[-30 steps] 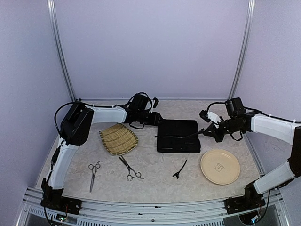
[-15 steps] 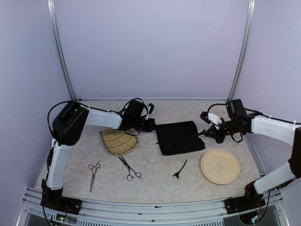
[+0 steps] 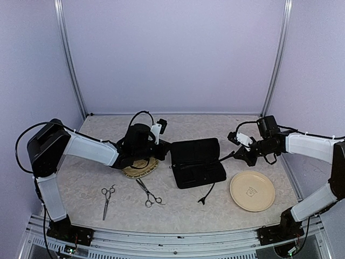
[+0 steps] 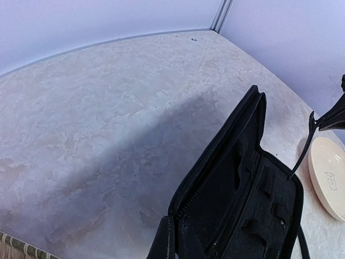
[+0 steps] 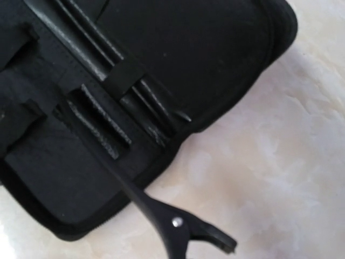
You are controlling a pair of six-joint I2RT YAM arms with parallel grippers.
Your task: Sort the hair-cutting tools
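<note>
The black zip case (image 3: 197, 162) lies open mid-table, its inside pockets showing in the left wrist view (image 4: 253, 210). My left gripper (image 3: 166, 144) is shut on the case's left corner edge (image 4: 177, 243). My right gripper (image 3: 241, 154) is shut on a black hair clip (image 3: 223, 157), whose long tip reaches over the case's right end (image 5: 178, 224). A second black hair clip (image 3: 206, 193) lies on the table in front of the case. Two silver scissors (image 3: 107, 197) (image 3: 149, 195) lie at the front left.
The woven bamboo tray (image 3: 141, 169) sits partly under my left forearm. A cream plate (image 3: 252, 190) rests at the front right, below my right gripper. Purple walls close in the table at the back and sides.
My left gripper has shut on the case's corner and swung toward the front left, dragging the case left. The right gripper has kept its clip and barely moved.
</note>
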